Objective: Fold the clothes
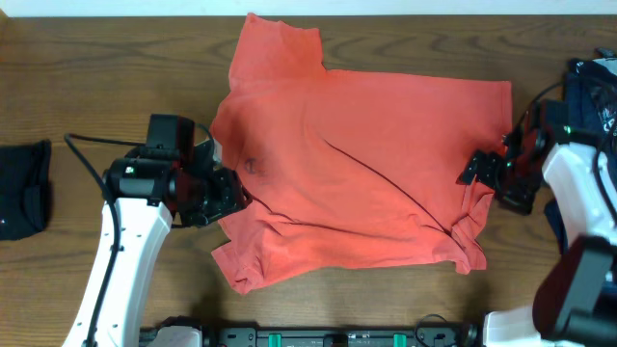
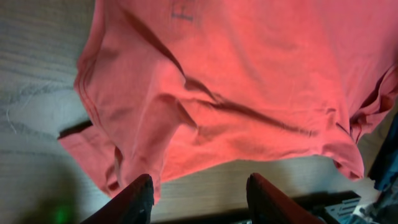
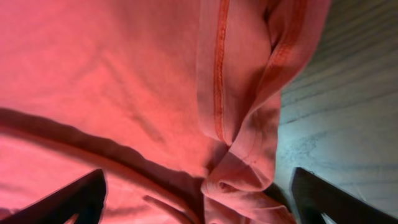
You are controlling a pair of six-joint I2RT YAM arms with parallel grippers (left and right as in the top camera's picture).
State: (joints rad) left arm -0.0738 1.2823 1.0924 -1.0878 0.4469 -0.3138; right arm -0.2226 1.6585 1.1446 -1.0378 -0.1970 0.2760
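The coral-red T-shirt [image 1: 366, 164] lies crumpled across the middle of the wooden table, with one sleeve toward the far edge. My left gripper [image 1: 227, 193] sits at the shirt's left edge. In the left wrist view its fingers [image 2: 140, 199] stand apart over bare wood, with the shirt's hem [image 2: 118, 168] just beyond them; the left gripper [image 2: 199, 190] holds nothing. My right gripper [image 1: 482, 173] is at the shirt's right edge. In the right wrist view the gripper [image 3: 199, 196] is wide open, and a bunched fold of hem [image 3: 249, 168] lies loose between its fingers.
A small black garment [image 1: 21, 188] lies at the far left edge of the table. A navy printed shirt [image 1: 596, 92] sits at the far right, behind my right arm. A black equipment rail [image 1: 337, 337] runs along the near edge.
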